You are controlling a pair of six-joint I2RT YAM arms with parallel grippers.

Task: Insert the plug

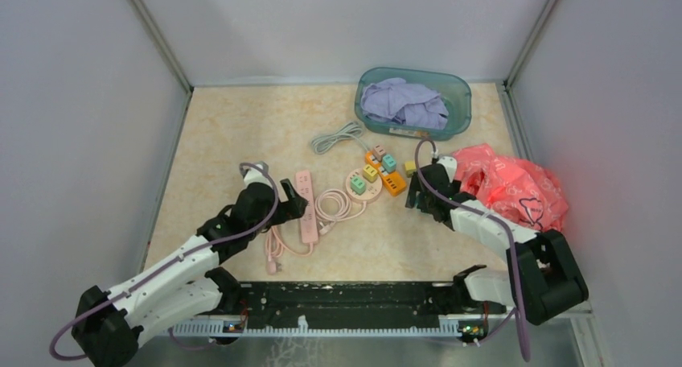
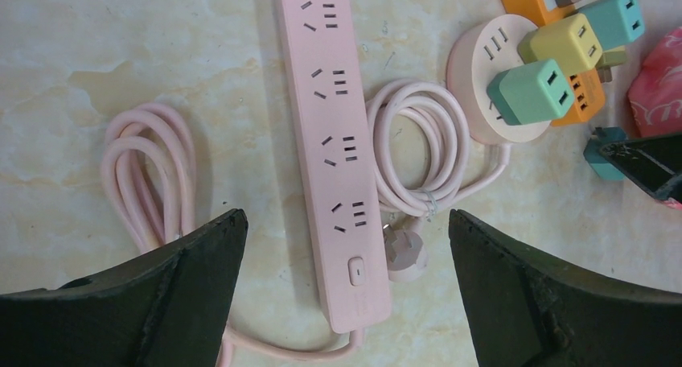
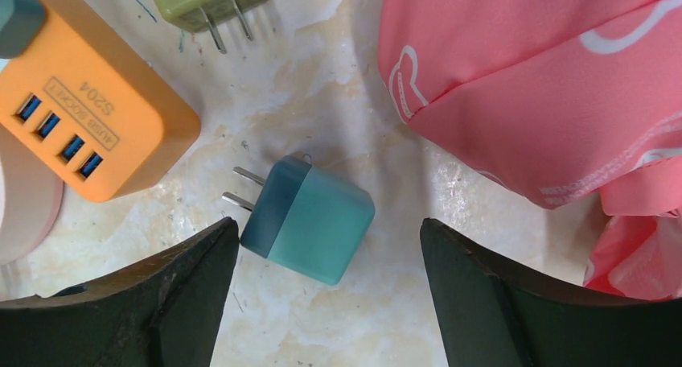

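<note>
The teal plug (image 3: 310, 220) lies on its side on the marble-patterned table, bare of any grip, its two prongs aimed toward 10 o'clock in the right wrist view. The right gripper (image 1: 412, 196) hangs over it with jaws spread wide and nothing in them. The left gripper (image 2: 346, 216) is equally wide and empty above the switch end of the pink power strip (image 2: 326, 117). The likeliest trouble is a skewed pinch. The plug sits at an angle to the fingers, so closing could spin it or skid it toward the orange USB block (image 3: 88, 109) at 10 o'clock. The pink plastic bag (image 3: 547, 85) crowds in from 2 o'clock, and the outer finger might snag it. A tilted hold would also leave the prongs misaligned with the slots. Across the table at about 1 o'clock in the overhead view, a teal plastic bin (image 1: 462, 89) holds crumpled purple cloth (image 1: 402, 101).
</note>
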